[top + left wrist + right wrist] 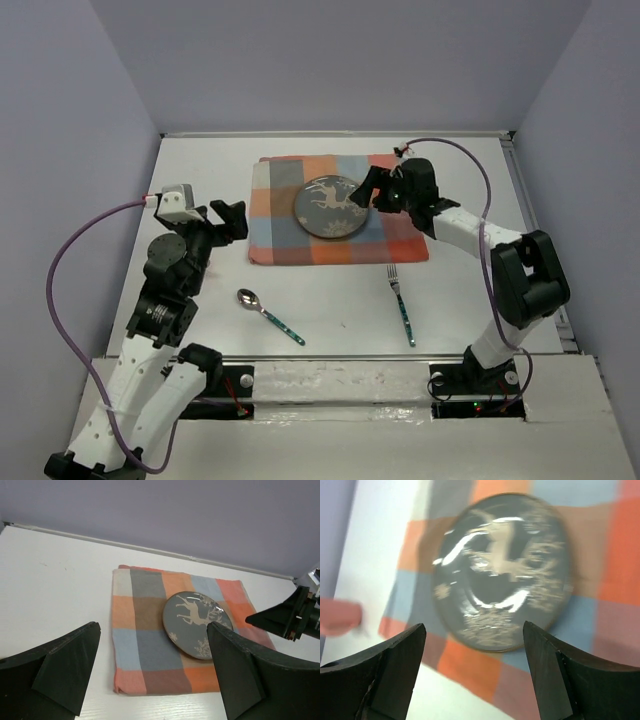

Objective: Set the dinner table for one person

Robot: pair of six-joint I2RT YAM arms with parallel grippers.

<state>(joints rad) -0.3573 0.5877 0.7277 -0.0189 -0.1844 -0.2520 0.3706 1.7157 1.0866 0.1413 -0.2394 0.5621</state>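
The dinner table (pixel 340 300), a plain matte white top, is seen under both arms, carrying a checked cloth (pixel 275 215) with a deer-patterned plate (pixel 330 206), plus a spoon (pixel 268 314) and fork (pixel 401 305). The jaws of the left gripper (pixel 234 220) and the right gripper (pixel 368 190) are spread wide, with nothing held.
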